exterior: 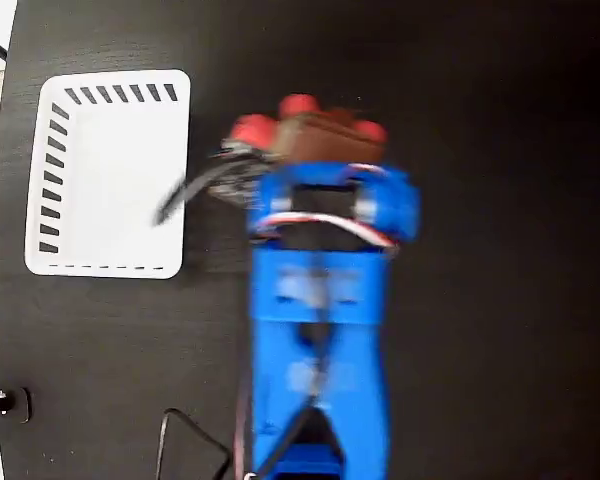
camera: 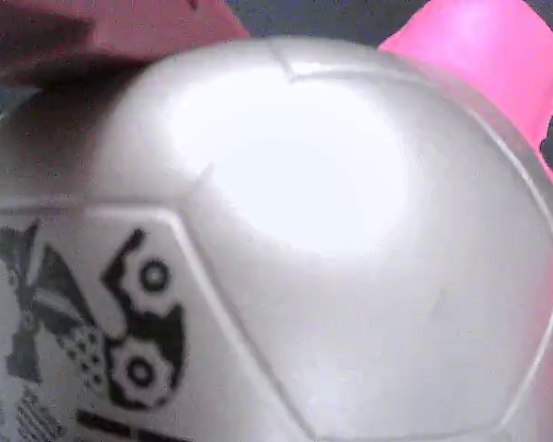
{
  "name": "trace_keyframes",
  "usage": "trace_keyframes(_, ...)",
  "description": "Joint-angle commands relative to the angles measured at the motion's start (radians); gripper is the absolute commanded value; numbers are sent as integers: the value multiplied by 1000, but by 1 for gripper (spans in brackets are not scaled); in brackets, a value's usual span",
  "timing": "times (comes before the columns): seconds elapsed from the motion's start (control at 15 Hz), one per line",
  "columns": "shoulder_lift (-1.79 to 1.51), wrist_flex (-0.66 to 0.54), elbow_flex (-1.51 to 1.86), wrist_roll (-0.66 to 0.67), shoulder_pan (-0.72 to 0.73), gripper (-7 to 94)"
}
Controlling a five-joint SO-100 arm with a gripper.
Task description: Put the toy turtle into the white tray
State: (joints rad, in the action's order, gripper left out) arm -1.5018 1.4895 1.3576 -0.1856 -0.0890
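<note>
Turtle first: the small squishy toy turtle (exterior: 315, 128) with reddish legs and a domed tan-grey shell is held above the black table (exterior: 500, 300), right of the slotted rectangular white plastic tray (exterior: 110, 170), in your blue arm's gripper (exterior: 320, 160). Its shell fills the wrist view. The claw is pinching it.

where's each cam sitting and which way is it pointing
Fixed view: overhead, looking straight down on the dark table, the white tray at left; the blurred blue arm reaches up from the bottom edge.
Wrist view: pressed close to the toy turtle, shell filling the frame; no fingers show.
Shared: only the toy turtle, at the arm's tip.
</note>
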Motion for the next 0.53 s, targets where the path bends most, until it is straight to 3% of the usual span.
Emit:
trace_keyframes(0.0, -92, -81, -77, -12, 104, 0)
trace_keyframes(0.47, 23, -61, -233, -38, 357, 0)
